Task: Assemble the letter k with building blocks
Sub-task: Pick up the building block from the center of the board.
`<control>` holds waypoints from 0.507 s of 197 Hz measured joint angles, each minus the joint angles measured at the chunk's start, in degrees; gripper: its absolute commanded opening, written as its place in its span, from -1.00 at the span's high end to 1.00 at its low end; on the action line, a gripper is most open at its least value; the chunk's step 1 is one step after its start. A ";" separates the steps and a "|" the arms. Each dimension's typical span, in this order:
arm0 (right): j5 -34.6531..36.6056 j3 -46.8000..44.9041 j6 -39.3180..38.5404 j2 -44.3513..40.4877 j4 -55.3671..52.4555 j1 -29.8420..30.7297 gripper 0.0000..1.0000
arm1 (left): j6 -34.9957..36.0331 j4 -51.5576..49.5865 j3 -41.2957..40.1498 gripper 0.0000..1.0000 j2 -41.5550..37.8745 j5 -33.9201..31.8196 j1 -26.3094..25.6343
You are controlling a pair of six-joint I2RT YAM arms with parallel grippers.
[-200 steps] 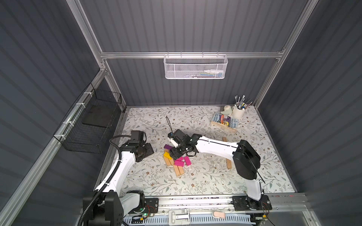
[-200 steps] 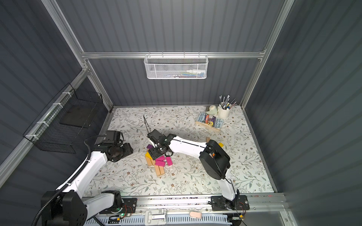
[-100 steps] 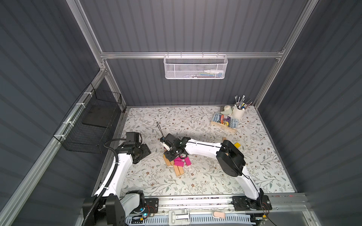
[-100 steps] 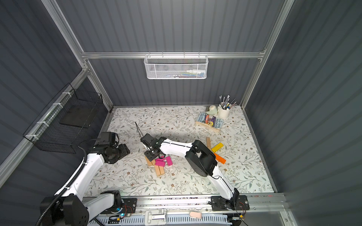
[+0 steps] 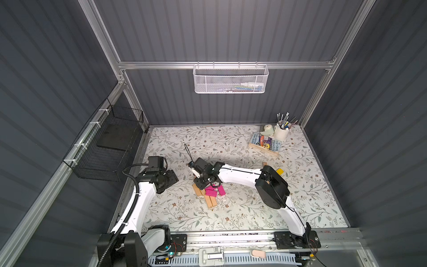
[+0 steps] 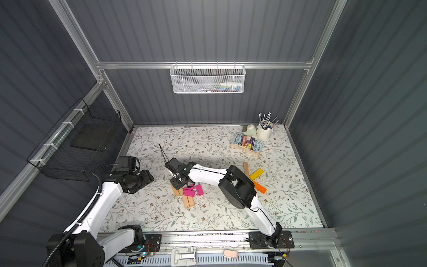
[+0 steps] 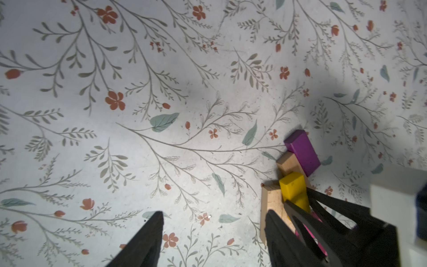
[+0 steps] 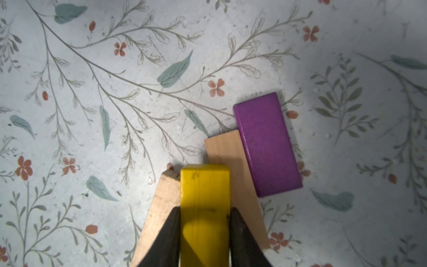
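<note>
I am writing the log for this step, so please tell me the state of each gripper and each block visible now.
right gripper: shut on the yellow block.
yellow block: held by its sides, over the tan blocks.
left gripper: open, empty.
purple block: lying flat beside the tan blocks.
magenta blocks: lying in the pile.
orange block: lying flat, apart.

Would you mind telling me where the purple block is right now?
In the right wrist view, the purple block lies flat on the floral table, touching a tan block, just beside the yellow block gripped by the right tool.
</note>
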 measured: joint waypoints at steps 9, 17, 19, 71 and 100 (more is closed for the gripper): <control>-0.13 -2.69 1.09 -1.84 1.18 -0.39 0.37 | 1.25 1.22 -0.33 -0.40 -1.01 2.64 0.04; -0.24 -5.22 2.34 -3.82 2.01 -0.92 0.38 | 2.45 2.27 -0.52 -0.41 -1.88 5.18 0.04; -0.33 -6.05 2.80 -4.46 2.43 -1.09 0.38 | 2.75 2.60 -0.57 -0.41 -2.14 6.14 0.04; 2.99 -19.39 13.44 -19.28 7.50 -10.56 0.36 | 11.72 13.25 -0.46 -0.43 -4.59 29.27 -2.95; 7.39 -21.05 18.69 -20.96 6.54 -15.47 0.35 | 17.07 16.72 -0.11 -0.44 -4.79 31.39 -13.00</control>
